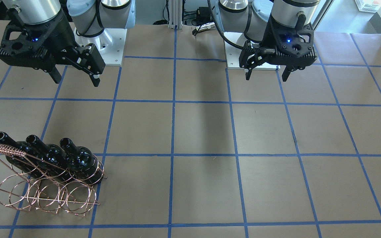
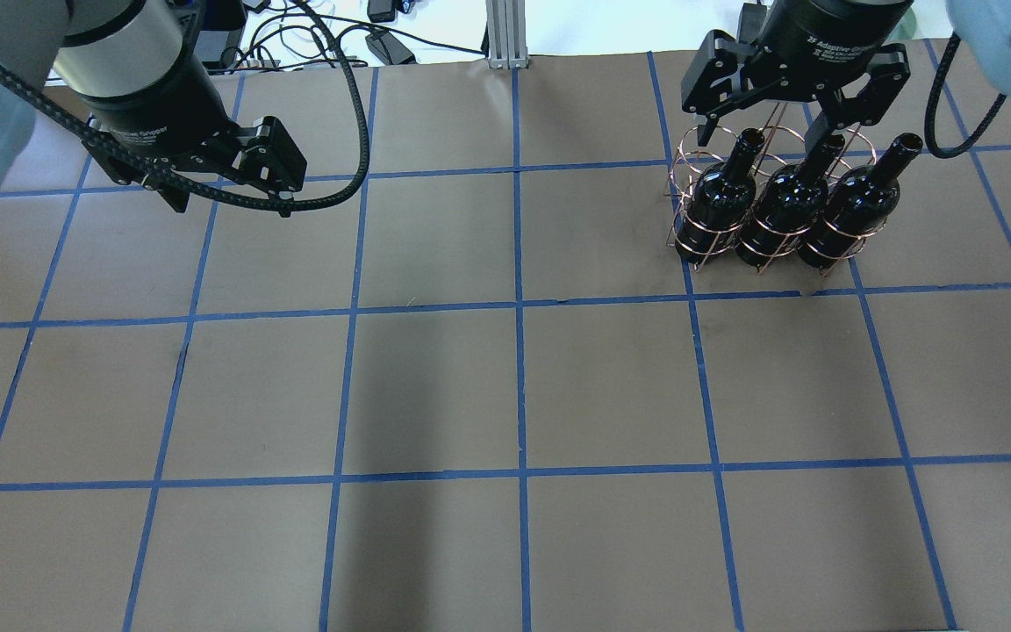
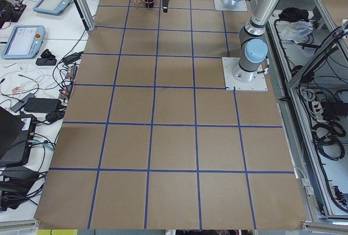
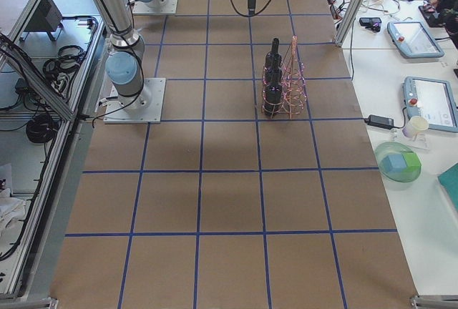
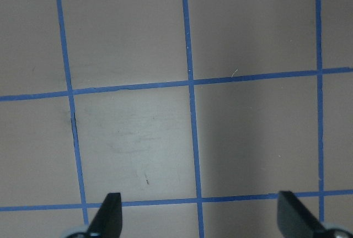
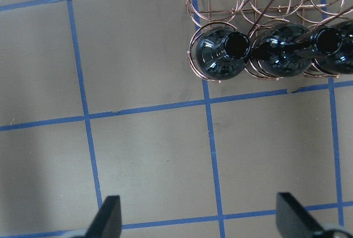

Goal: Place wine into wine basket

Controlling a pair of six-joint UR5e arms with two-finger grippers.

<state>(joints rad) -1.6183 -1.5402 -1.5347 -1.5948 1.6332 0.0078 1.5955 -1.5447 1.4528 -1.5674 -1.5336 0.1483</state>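
Three dark bottles (image 2: 788,209) stand side by side in the wire basket (image 1: 50,191), on the robot's right half of the table (image 2: 505,386). Each sits in its own hoop of the row nearer the robot, and the hoops of the other row are empty. I cannot tell which of the look-alike bottles is the one meant. No bottle lies loose in any view, though, so I judge the placing done, with nothing left except perhaps to take the arms clear.

The right gripper (image 1: 77,82) hangs above the table with its fingers spread wide and nothing between them. The left gripper (image 1: 266,78), well apart on the other side, is likewise spread and empty.

The overhead view sets the right gripper in front of the far hoops and the bottle necks, as if it were almost on them. The front view shows it apart from the basket and touching nothing. The right wrist view looks straight down onto two dark bottle tops — the third is out of frame — and shows the bar of the handle (image 1: 7,150) crossing above the middle bottle. Only the front view makes the coil wrapping on that handle plain. The left wrist view shows bare table between its fingertips — nothing else.
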